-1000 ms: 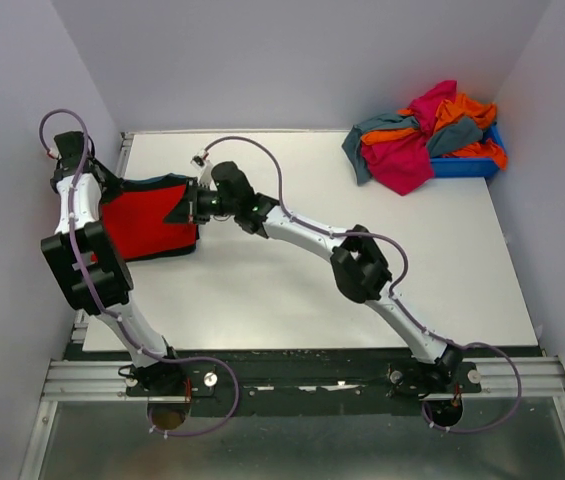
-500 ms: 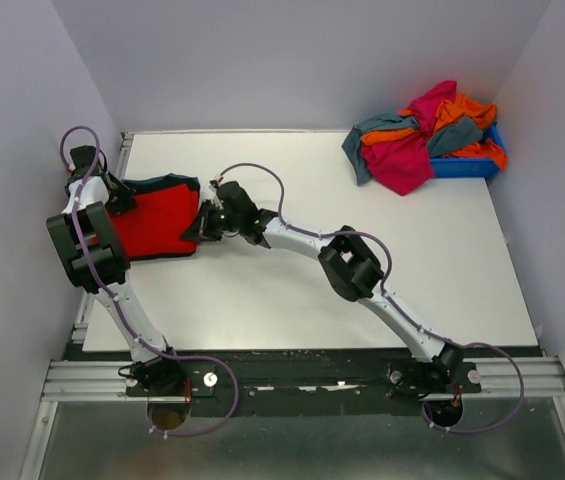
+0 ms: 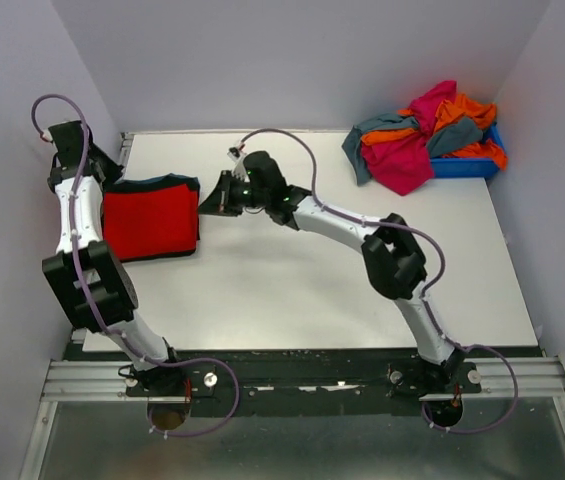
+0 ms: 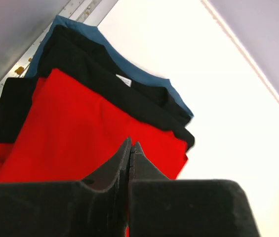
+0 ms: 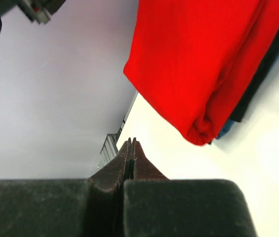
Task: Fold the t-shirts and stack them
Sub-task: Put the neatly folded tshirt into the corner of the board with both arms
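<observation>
The left gripper (image 4: 130, 145) is clenched, its two black fingers pressed flat together with nothing between them. It points down at the bright red cloth t-shirt (image 3: 150, 220), which lies folded into a neat rectangle at the far left of the white flat table (image 3: 312, 270); I cannot tell whether the tips touch the cloth. The right gripper (image 5: 130, 142) is likewise clenched and empty, just beside the stack's right edge but apart from it. Under the red one lies a folded black cloth t-shirt (image 4: 90, 69), a blue edge showing at its far side. Well apart, in the far right corner, a heap of loose cloth t-shirts (image 3: 422, 135) in magenta, orange and grey-teal spills over a blue plastic bin (image 3: 472, 165)
</observation>
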